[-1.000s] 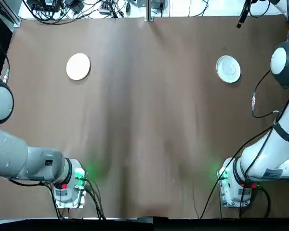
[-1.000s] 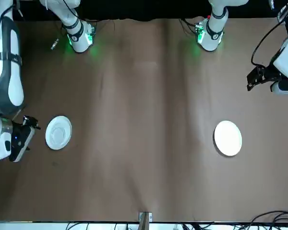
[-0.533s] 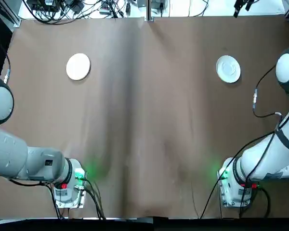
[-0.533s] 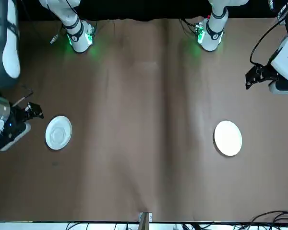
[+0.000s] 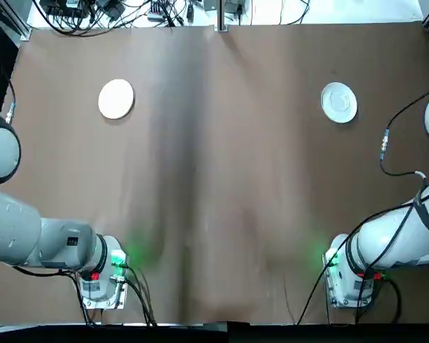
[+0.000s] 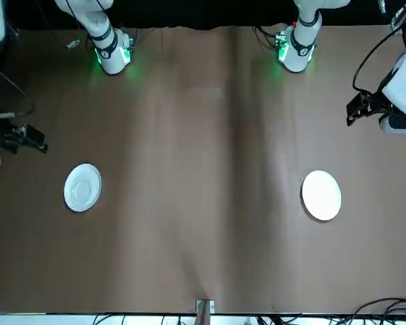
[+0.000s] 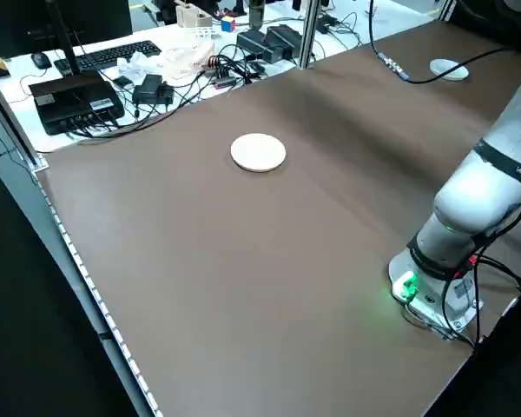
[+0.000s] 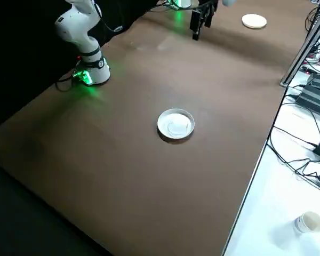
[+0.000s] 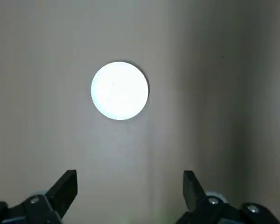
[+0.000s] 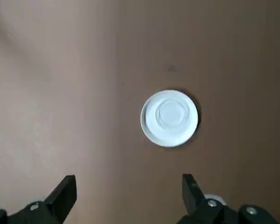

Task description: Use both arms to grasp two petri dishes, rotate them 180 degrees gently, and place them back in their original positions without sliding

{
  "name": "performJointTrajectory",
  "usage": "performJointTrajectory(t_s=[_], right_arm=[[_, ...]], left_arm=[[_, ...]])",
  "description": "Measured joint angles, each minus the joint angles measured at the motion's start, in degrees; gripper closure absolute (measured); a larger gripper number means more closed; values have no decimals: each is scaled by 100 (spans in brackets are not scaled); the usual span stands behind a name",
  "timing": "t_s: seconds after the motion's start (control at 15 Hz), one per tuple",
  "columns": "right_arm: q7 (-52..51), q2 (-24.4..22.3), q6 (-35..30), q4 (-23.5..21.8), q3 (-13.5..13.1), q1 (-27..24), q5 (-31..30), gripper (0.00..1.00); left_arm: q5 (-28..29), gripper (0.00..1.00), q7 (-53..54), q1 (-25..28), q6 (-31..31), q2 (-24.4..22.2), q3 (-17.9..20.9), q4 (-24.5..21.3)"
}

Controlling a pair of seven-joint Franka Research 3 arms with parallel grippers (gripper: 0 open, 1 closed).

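Two petri dishes lie flat on the brown table. The plain white dish is far left, also in the left wrist view. The ringed dish is far right, also in the right wrist view. My left gripper hangs open well above the table, short of the plain dish, and shows at the front view's right edge. My right gripper is open and empty, high up and short of the ringed dish, at the front view's left edge.
Both arm bases with green lights stand at the near table edge. Cables, a keyboard and boxes crowd the white bench beyond the far edge. A metal post stands at the far edge's middle.
My right gripper has drawn back from beside the ringed dish toward the robot's side and outward. The left gripper has barely shifted. Both dishes lie where they were.
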Motion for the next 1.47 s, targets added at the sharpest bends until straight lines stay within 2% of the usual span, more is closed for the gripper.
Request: performJointTrajectory(t_s=[0.4, 0.67, 0.93, 1.47], right_arm=[[63, -148, -23, -191, -105, -221, 0, 0], [119, -693, 186, -737, -102, -238, 0, 0], [200, -1067, 159, -815, -71, -235, 0, 0], [202, -937, 174, -804, -45, -181, -3, 0]], left_arm=[[0, 0, 0, 5, -1, 0, 0, 0], [0, 0, 0, 6, -1, 1, 0, 0], [0, 0, 0, 9, -1, 1, 0, 0], [0, 0, 0, 10, -1, 1, 0, 0]])
